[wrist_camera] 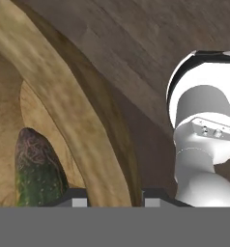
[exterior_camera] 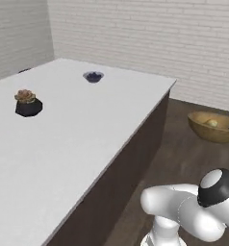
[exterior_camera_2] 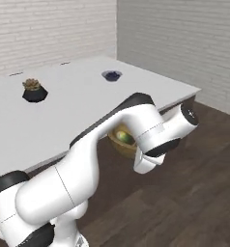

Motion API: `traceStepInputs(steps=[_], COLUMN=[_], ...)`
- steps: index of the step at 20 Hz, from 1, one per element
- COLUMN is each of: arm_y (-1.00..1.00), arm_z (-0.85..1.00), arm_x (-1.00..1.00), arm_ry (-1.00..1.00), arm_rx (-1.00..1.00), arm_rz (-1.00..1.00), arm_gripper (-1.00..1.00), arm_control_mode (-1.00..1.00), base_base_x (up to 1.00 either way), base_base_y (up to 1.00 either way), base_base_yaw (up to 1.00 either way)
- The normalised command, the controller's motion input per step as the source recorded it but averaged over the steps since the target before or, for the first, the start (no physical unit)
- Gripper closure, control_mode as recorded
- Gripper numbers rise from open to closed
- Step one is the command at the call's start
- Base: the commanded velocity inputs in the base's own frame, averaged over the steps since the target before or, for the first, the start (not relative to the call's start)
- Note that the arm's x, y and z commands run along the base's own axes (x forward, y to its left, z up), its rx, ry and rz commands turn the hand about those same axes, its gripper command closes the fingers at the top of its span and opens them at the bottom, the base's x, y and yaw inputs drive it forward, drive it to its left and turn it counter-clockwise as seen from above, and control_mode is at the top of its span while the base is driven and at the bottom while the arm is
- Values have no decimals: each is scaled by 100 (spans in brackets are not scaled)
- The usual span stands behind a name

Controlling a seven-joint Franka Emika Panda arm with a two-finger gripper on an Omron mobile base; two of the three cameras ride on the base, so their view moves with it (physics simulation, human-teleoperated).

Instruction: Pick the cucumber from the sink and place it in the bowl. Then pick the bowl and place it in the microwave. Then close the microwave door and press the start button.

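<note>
The tan wooden bowl (exterior_camera: 217, 132) hangs in the air over the wooden floor, just off the counter's end. In it lies the yellow-green cucumber (exterior_camera: 211, 123). In the right base view the bowl (exterior_camera_2: 118, 144) and the cucumber (exterior_camera_2: 126, 138) peek out from behind my own forearm. The hand view looks along the bowl's thick rim (wrist_camera: 73, 120), which runs down between the fingertips (wrist_camera: 78, 198). My gripper (wrist_camera: 115, 198) is shut on that rim. Inside the bowl, at the lower left, is the cucumber (wrist_camera: 37, 173). The sink and the microwave with its door are out of view.
A long white counter (exterior_camera: 78, 134) with a dark side panel stretches to the left of the bowl. On it stand a succulent in a black pot (exterior_camera: 28, 104) and a small dark bowl (exterior_camera: 93, 76). Brick walls close the room behind it. Wooden floor lies to the right.
</note>
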Motion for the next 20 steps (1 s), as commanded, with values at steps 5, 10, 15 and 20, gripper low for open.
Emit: traceStepInputs(steps=[5,10,15,20], arm_y=[0,0,0,0], arm_z=[0,0,0,0], arm_x=[0,0,0,0], arm_ry=[0,0,0,0], arm_rx=[0,0,0,0], arm_rz=[0,0,0,0], arm_gripper=[100,100,100,100], arm_control_mode=[100,100,100,100], base_base_x=[63,85,97,100], base_base_y=[-40,-22,-3,-1], base_base_yaw=[-63,-58,-49,-46])
